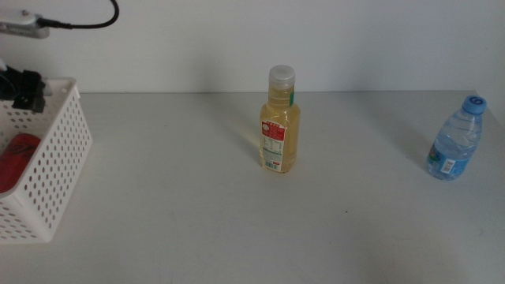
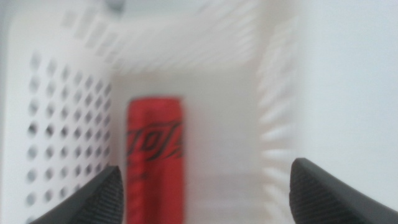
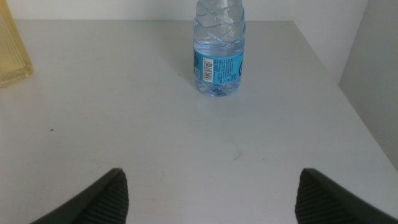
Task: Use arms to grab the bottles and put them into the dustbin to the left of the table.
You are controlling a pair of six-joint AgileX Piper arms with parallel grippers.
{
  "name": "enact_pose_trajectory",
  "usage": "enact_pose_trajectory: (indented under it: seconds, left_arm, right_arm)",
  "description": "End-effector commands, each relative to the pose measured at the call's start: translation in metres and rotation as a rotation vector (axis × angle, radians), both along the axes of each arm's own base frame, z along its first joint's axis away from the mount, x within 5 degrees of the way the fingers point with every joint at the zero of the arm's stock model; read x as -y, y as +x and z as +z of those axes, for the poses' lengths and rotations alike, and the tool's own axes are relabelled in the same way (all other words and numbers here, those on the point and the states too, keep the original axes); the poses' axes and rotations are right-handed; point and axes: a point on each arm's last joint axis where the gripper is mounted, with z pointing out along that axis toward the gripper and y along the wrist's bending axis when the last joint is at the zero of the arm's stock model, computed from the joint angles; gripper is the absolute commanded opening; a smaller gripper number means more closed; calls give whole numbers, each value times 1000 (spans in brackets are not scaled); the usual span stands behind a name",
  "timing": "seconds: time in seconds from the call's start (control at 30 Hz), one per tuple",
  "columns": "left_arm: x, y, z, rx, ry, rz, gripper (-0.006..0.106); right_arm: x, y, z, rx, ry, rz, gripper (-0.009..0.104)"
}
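- The red soda can (image 2: 154,155) lies inside the white dustbin (image 1: 55,150) at the tabletop's (image 1: 173,221) left edge.
- The left pincer (image 2: 202,193) hangs above it, jaws spread and empty.
- The yellow juice bottle (image 1: 280,126) stands upright mid-tabletop; the water bottle (image 3: 217,53) stands far right.
- The right pincer (image 3: 211,199), jaws spread, faces the water bottle; a level, centred approach to its body looks best.

Open tabletop (image 1: 173,229) separates the upright juice bottle (image 1: 280,122) from the water bottle (image 1: 455,140) and from the dustbin (image 1: 55,158). A red can (image 2: 154,155) lies along one wall inside the dustbin; the floor beside it is free.
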Motion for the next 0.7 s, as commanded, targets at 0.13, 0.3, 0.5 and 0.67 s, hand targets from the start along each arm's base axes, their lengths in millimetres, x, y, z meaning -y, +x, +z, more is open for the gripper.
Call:
enact_pose_trajectory:
  seconds: [0.13, 0.3, 0.5, 0.67]
  left_arm:
    - [67, -40, 62, 288, -78, -266, 86]
    - [103, -74, 66, 448, -159, -417, 86]
    - [132, -109, 50, 536, -359, -447, 86]
    - [145, -123, 36, 514, -474, -462, 86]
  right_arm:
    - [0, 0, 10, 102, -20, -3, 73]
    - [0, 0, 10, 102, -20, -3, 73]
    - [0, 0, 10, 102, -20, -3, 73]
    - [0, 0, 10, 102, -20, -3, 73]
